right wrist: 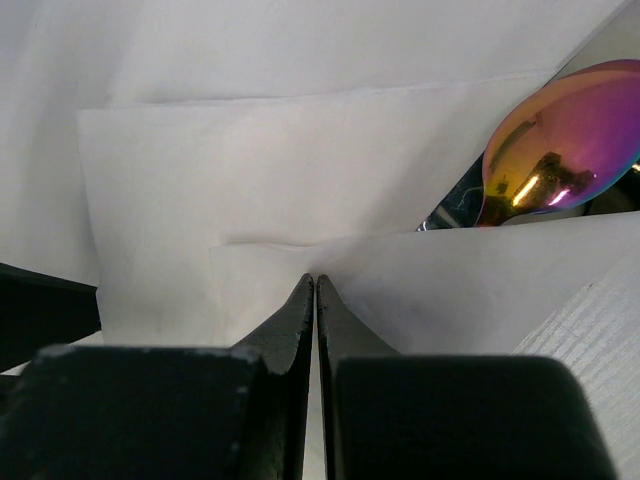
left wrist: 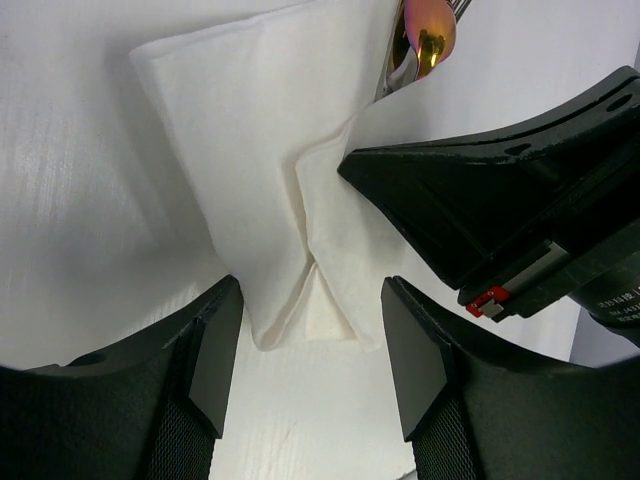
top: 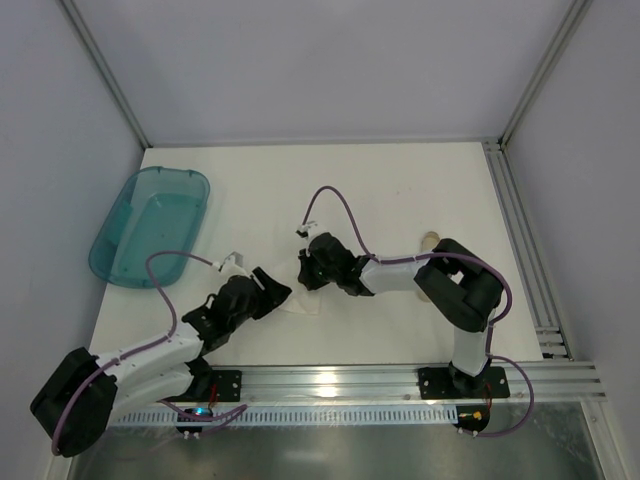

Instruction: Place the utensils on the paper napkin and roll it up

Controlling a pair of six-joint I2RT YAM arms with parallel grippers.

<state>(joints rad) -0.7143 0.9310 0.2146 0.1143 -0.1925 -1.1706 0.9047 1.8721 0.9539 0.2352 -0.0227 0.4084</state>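
The paper napkin (top: 298,303) lies partly folded between my two grippers. It covers the middle of the left wrist view (left wrist: 240,150) and fills the right wrist view (right wrist: 250,170). The utensils (left wrist: 430,40) stick out of its far end: an iridescent gold-purple bowl (right wrist: 550,150) and a bit of silvery metal, the rest hidden under the paper. My right gripper (right wrist: 316,280) is shut, its tips pinching the edge of a folded-over flap; it also shows in the top view (top: 307,273). My left gripper (left wrist: 310,330) is open and empty, its fingers either side of the napkin's near corner (top: 281,292).
A translucent teal tub (top: 150,225) sits at the table's left edge. A tan tube (top: 430,239) lies behind the right arm. Aluminium rails run along the right side (top: 520,250) and the front edge (top: 400,380). Enclosure walls stand on three sides.
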